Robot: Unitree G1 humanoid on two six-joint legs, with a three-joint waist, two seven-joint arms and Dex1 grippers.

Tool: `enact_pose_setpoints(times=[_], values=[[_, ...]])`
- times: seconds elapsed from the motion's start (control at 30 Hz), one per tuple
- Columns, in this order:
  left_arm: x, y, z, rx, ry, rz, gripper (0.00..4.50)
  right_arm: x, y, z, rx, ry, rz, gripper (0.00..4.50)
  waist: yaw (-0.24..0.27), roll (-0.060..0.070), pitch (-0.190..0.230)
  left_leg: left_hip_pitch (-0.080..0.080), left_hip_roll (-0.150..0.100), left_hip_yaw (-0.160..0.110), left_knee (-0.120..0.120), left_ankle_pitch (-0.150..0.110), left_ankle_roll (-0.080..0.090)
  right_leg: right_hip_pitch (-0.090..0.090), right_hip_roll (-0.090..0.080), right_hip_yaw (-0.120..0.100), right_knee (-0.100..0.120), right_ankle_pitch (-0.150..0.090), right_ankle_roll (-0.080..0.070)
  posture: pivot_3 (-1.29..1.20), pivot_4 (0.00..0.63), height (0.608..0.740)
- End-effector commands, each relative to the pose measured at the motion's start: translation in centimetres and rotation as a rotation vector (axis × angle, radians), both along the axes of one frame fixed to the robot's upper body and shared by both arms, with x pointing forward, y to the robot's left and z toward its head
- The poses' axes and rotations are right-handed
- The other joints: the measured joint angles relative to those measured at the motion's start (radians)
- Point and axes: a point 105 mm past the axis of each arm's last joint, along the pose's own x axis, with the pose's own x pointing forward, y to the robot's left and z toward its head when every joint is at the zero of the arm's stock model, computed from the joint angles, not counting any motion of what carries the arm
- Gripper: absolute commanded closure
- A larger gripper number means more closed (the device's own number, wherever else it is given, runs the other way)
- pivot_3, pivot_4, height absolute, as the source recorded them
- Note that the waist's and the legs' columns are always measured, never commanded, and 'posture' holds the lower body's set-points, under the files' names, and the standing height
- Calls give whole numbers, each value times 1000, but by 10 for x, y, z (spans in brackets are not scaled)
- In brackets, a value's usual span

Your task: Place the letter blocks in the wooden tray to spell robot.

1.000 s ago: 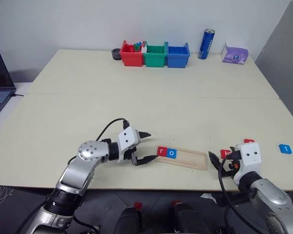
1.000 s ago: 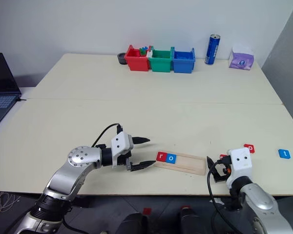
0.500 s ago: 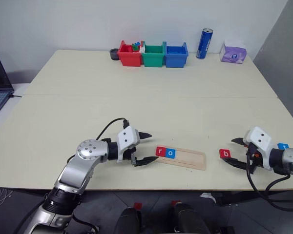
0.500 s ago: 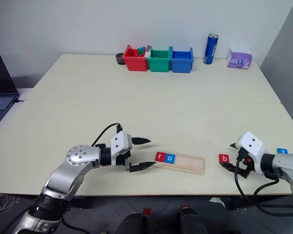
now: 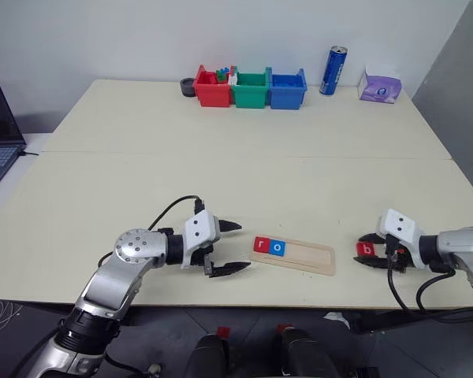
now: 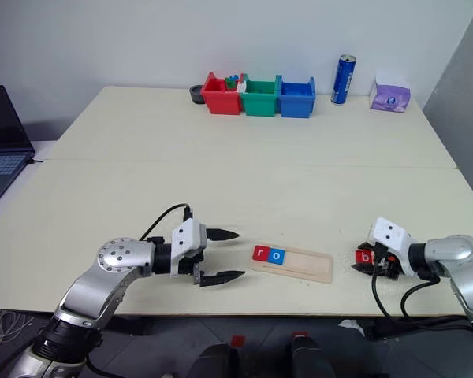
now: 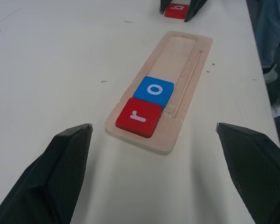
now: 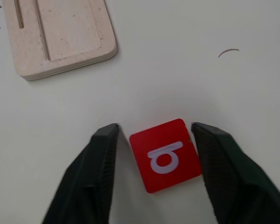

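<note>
Tile "b" [image 8: 165,155], red, lies flat on the bench [image 5: 221,165] between the two fingers of your right tool [image 8: 155,140], a short way off the empty end of the wooden tray [image 5: 293,255]. Right tool state: fingers half spread and straddling the tile, a sliver of bench visible on each side in the wrist view, so no grip made yet. Left tool [image 5: 230,247]: fully spread, holding nothing, hovering just beside the tray's filled end.

Tray contents: red "r" tile [image 7: 139,117] and blue "o" tile [image 7: 153,91], touching, at the end nearer the left tool. Three slots open beyond them.

Handling estimate, from appearance only:
- The tile looks small, thin, rigid and light; likely smooth on its faces, so possibly slippery.
- Being so low on the bench, it offers you only its side edges. Take it across two opposite edges, fingertips down near the bench surface.
- The tile sits slightly skewed to the fingers; expect it to twist square, or squirt out, as you close.
- It is not fragile; a firm pinch should be safe.

Bins [image 5: 249,87], can [image 5: 332,70] and tissue pack [image 5: 379,85] stand well apart at the far edge.
</note>
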Motion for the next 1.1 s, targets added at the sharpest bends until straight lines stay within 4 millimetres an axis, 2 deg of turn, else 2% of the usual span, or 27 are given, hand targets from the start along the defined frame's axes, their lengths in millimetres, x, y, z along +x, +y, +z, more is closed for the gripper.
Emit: enact_pose_setpoints(times=[0.03,0.17,0.3,0.5,0.67,1.1], values=[[1,6,17,-37,-27,-18,0,3,-1,17,-6,-40,13,3061,0,0,0,0,0,0,0,0,0,0,0,0,0,0,0,0,150,740],[14,28,17,-28,-13,12,0,-1,12,32,41,-57,42,3094,0,0,0,0,0,0,0,0,0,0,0,-1,0,0,0,0,150,740],[19,42,13,-4,-10,6,0,-8,37,46,90,-85,84,3094,-1,1,0,0,0,-1,0,0,0,0,1,-2,0,0,0,0,150,740],[16,43,5,17,-5,-31,0,-24,82,44,142,-77,157,3094,1,0,0,-1,0,-1,0,0,0,0,0,-2,0,0,0,0,150,740],[14,36,2,16,-12,-56,0,-21,118,36,166,-84,170,3094,-1,0,0,0,1,-1,0,0,0,-1,0,-2,1,0,0,0,150,740],[8,22,5,10,-35,-96,0,-6,135,28,150,-90,150,3094,0,0,0,-1,1,-1,0,0,0,-1,0,-3,0,0,0,0,150,740]])
